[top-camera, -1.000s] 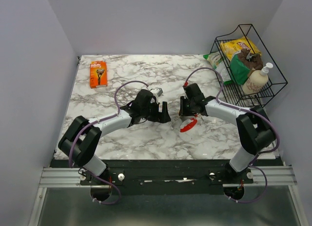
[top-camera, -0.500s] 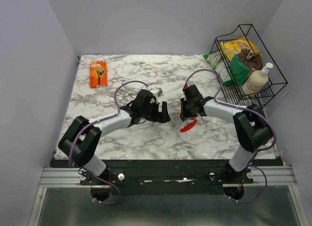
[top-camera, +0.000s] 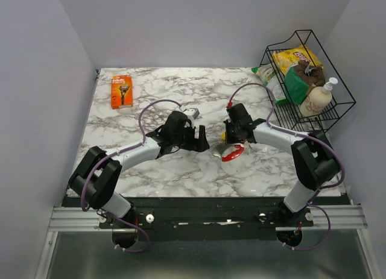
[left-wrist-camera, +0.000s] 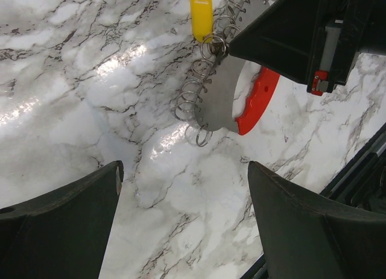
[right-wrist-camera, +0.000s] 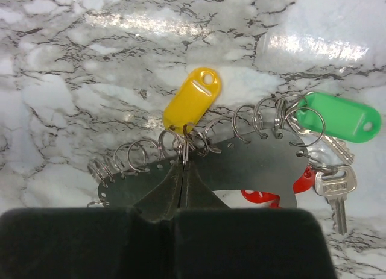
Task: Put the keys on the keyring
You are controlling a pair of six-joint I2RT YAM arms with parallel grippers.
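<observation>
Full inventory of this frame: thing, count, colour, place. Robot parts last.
key organiser plate: 1, grey metal arc lined with split rings, table centre-right, pinched at its edge by the right gripper
red curved piece: 1, red, under the plate's edge
yellow tag: 1, loose beside the plate's rings
green tag: 1, against a ring at the plate's right end
key: 1 clearly visible, silver, below the green tag
razor pack: 1, orange, far-left of table
wire basket: 1, black, far-right, holding snack bags and a pump bottle
table: 1, white-grey marble
left gripper: 1, black, jaws open above bare table
right gripper: 1, black, jaws shut on the plate
</observation>
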